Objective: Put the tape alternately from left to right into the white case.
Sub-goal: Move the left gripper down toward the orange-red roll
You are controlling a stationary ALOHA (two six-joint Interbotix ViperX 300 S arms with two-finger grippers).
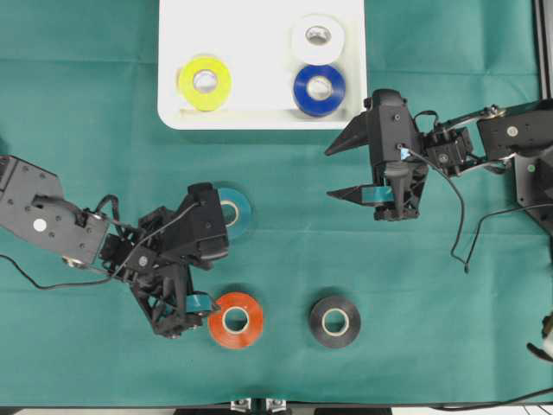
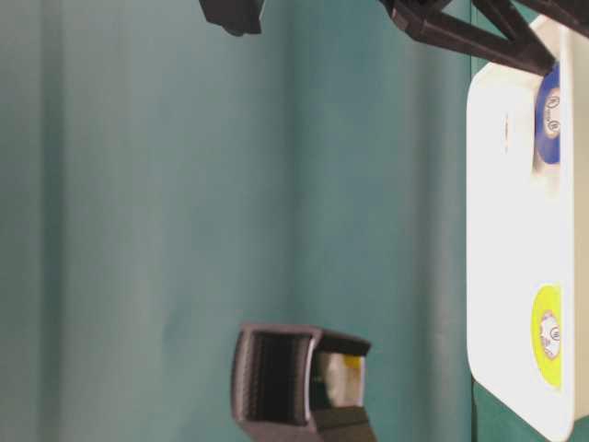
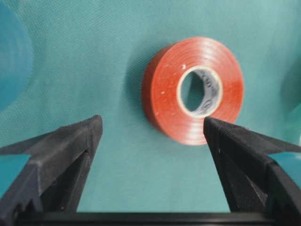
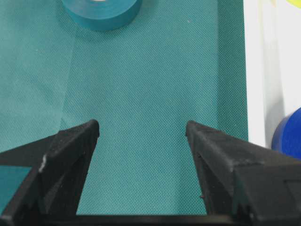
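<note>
Overhead view straight down, table-level view sideways and near, wrist views close over cloth (image 1: 104, 104), all but left wrist view sharing tray (image 1: 259, 117).

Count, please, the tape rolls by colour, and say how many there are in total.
yellow roll: 1
white roll: 1
blue roll: 1
teal-green roll: 1
red-orange roll: 1
black roll: 1
Total: 6

Three tape rolls (image 1: 319, 90) (flat) in white case (image 1: 256, 52)

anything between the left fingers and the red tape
Nothing but bare green cloth. In the left wrist view the open left fingers stand just short of the red tape, with no object in that gap.
</note>
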